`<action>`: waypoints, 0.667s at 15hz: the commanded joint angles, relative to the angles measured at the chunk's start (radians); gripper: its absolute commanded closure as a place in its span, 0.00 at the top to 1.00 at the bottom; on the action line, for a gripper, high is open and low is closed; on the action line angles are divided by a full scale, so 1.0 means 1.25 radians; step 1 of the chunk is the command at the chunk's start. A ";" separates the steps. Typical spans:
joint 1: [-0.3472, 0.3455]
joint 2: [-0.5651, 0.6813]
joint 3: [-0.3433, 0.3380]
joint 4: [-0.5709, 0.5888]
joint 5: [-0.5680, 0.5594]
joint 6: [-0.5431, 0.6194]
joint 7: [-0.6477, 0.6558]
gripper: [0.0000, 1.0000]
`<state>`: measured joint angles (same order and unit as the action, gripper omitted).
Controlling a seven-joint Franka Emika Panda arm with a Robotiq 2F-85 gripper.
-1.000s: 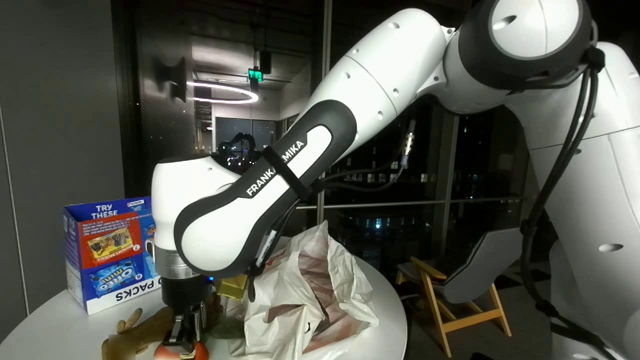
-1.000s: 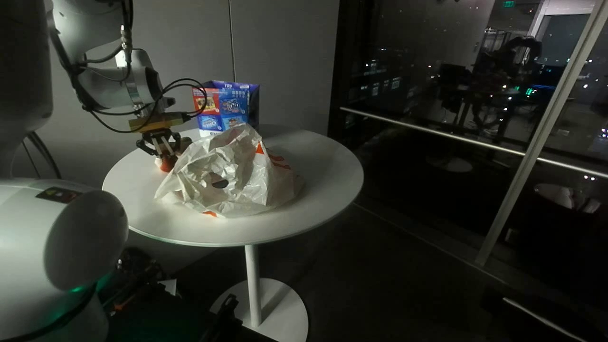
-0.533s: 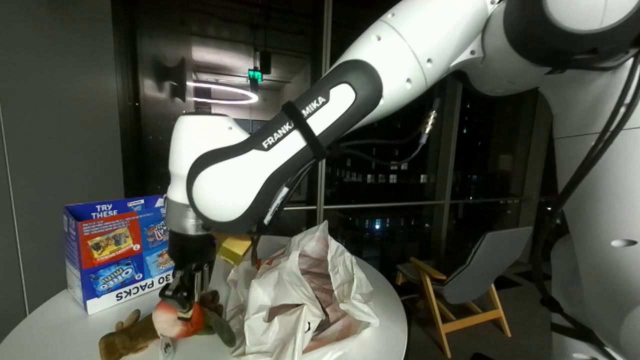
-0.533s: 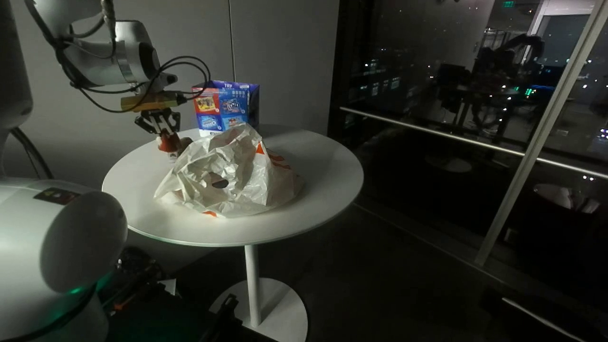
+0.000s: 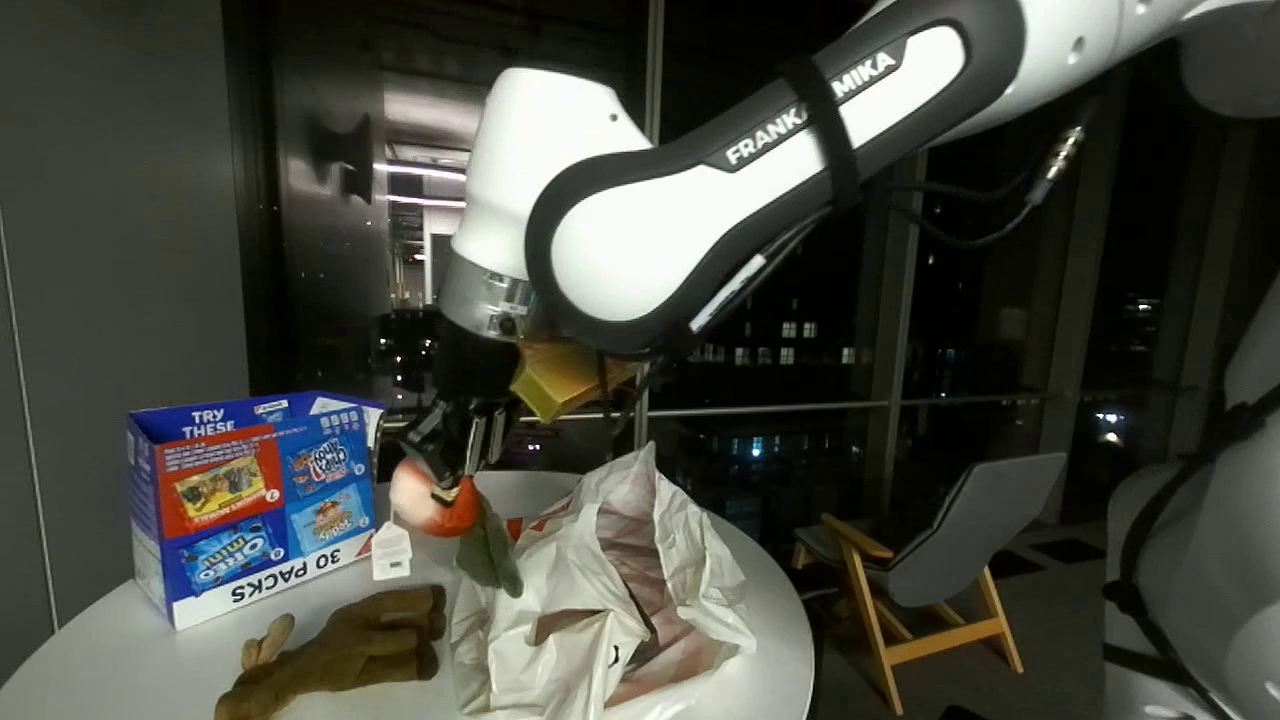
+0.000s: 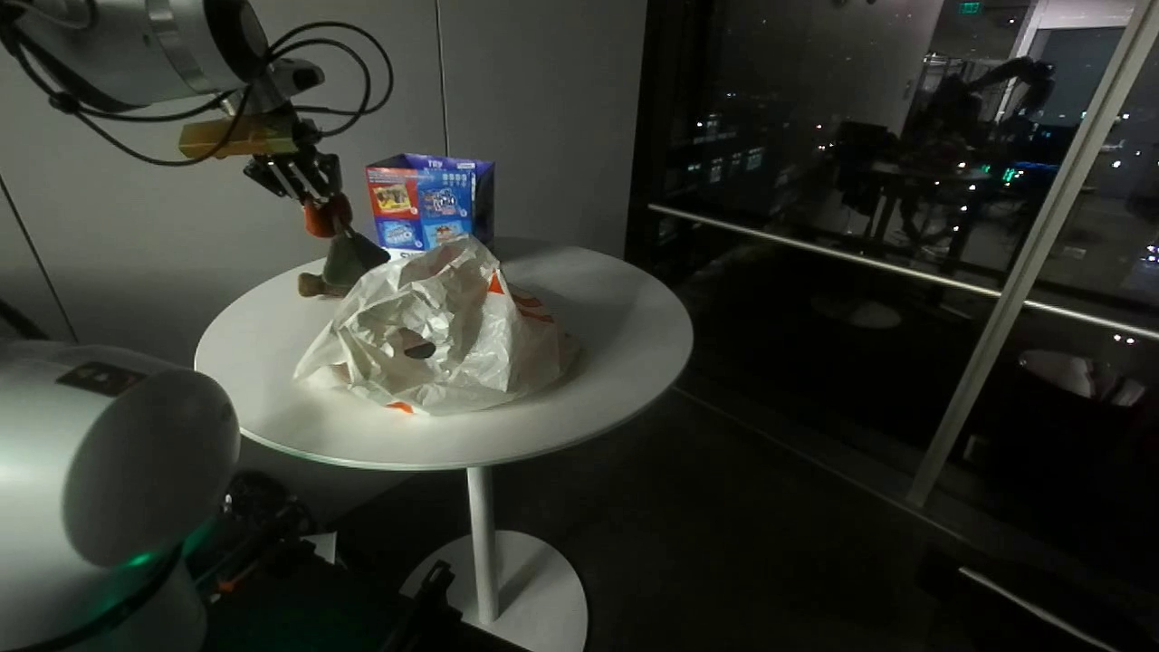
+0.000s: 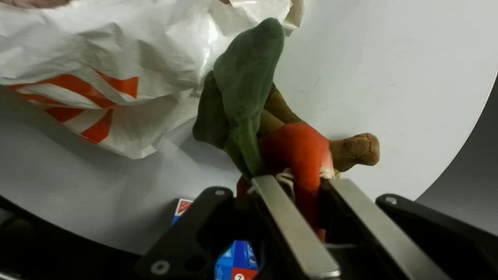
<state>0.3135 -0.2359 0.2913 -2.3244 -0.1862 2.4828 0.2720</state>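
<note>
My jaws are clenched on the red-and-white plush (image 5: 427,512), holding it above the table (image 5: 110,665) with its green leaves (image 5: 488,550) hanging. In an exterior view it shows between the blue snack box (image 5: 250,500) at left and the white plastic bag (image 5: 590,600) at right; a brown plush (image 5: 345,642) lies nearer, on the table.

Green-leaved red toy (image 7: 297,146) in the gripper (image 7: 303,181); white bag (image 7: 155,58) and brown toy (image 7: 356,151) beyond
</note>
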 commanded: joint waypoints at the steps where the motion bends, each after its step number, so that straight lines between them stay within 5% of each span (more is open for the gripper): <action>1: -0.044 -0.178 0.027 -0.116 -0.014 0.043 0.097 0.09; 6: -0.130 -0.318 0.085 -0.197 -0.022 0.040 0.228 0.09; 10: -0.142 -0.337 0.092 -0.227 0.025 -0.003 0.236 0.09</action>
<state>0.1577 -0.6192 0.3883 -2.5738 -0.1878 2.4977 0.5483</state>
